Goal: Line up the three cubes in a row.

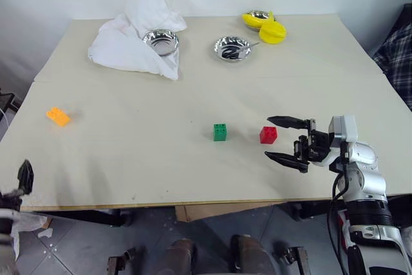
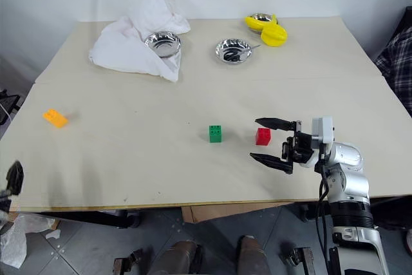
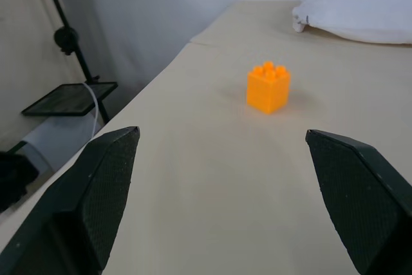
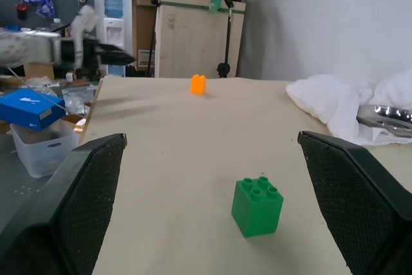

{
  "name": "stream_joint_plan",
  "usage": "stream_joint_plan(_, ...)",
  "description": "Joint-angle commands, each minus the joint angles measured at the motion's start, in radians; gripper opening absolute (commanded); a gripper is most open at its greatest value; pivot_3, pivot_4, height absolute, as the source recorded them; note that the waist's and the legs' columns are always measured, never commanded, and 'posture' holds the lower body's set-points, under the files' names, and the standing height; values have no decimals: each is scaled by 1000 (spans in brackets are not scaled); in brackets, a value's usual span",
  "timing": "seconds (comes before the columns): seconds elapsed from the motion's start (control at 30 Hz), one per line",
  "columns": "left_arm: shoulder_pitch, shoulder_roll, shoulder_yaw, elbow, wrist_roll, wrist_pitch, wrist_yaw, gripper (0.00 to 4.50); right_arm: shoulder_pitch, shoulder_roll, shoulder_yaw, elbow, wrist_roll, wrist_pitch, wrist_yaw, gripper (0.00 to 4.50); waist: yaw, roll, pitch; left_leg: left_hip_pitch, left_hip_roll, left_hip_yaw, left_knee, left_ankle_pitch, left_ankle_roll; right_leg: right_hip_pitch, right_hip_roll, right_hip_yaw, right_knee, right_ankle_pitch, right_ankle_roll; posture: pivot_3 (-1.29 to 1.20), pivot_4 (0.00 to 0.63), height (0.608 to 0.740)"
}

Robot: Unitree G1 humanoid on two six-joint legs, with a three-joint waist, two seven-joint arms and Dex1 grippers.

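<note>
Clearly the small orange studded plastic brick (image 1: 58,116) is the odd one out: it sits alone near the left edge of the pale wooden table (image 1: 129,159), well apart from the other two. The left gripper (image 3: 225,178) hangs just off that left edge near the front corner, its two black fingers spread wide and holding nothing; in its wrist view the orange brick stands upright, right of centre between the fingertips but some way ahead.

To do this step well, I judge the left gripper should travel in slightly to the right of the line it already faces, low over the tabletop, bringing the brick to the centre, and close only when the pads flank two flat sides rather than a corner. The brick is small and light, so a glancing touch could skid it towards the edge.

Further right, the small green studded plastic brick (image 1: 220,132) stands near the middle of the table towards the front edge, with the small red studded plastic brick (image 1: 268,134) just beside it on the right, a gap between them. These two already set the line; the orange one probably belongs left of the green at a similar gap.

The right gripper (image 1: 286,140) hovers just right of the red brick, fingers wide apart, empty.
</note>
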State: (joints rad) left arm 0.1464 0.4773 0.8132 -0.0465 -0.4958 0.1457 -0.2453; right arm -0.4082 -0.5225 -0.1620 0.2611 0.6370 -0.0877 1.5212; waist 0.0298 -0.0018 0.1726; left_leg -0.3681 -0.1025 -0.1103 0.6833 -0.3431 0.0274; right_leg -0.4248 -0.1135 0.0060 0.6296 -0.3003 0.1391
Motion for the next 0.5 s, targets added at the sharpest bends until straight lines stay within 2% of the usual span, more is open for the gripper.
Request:
stream_joint_plan(0.03, -140, 95, -46, 119, 32, 76, 48, 4357, 10, -9, -19, -22, 8, -9, 9, 4500, -3, 0, 0, 0, -1, 0, 0, 0, 0, 0, 0, 0, 1, 0, 0, 0, 150, 740)
stream_joint_plan(0.2, -493, 220, -158, 473, 123, 80, 104, 4357, 45, -1, -20, -61, 8, -6, -18, 4500, -8, -1, -1, -1, -1, 0, 0, 0, -1, -3, 0, -4, 6, 0, 0, 0, 150, 740)
stream_joint_plan(0.27, -590, 251, -184, 612, 144, 52, 100, 4357, 57, 0, -20, -75, 9, -5, -25, 4500, -14, -1, -1, 0, -2, 0, 0, 0, 0, -4, 0, -5, 9, 0, 0, 0, 150, 740)
stream_joint_plan(0.37, -708, 271, -253, 777, 191, 18, 81, 4357, 71, -2, -27, -90, 11, -3, -40, 4500, -32, -1, -1, 0, -2, 1, -1, 0, 0, -4, 0, -7, 11, 0, 0, 0, 150, 740)
stream_joint_plan(0.5, -816, 253, -308, 886, 231, -4, 121, 4357, 94, -2, -30, -118, 15, 0, -57, 4500, -35, -1, -1, -1, -4, 0, -1, 0, 0, -5, 0, -8, 12, 0, 0, 0, 150, 740)
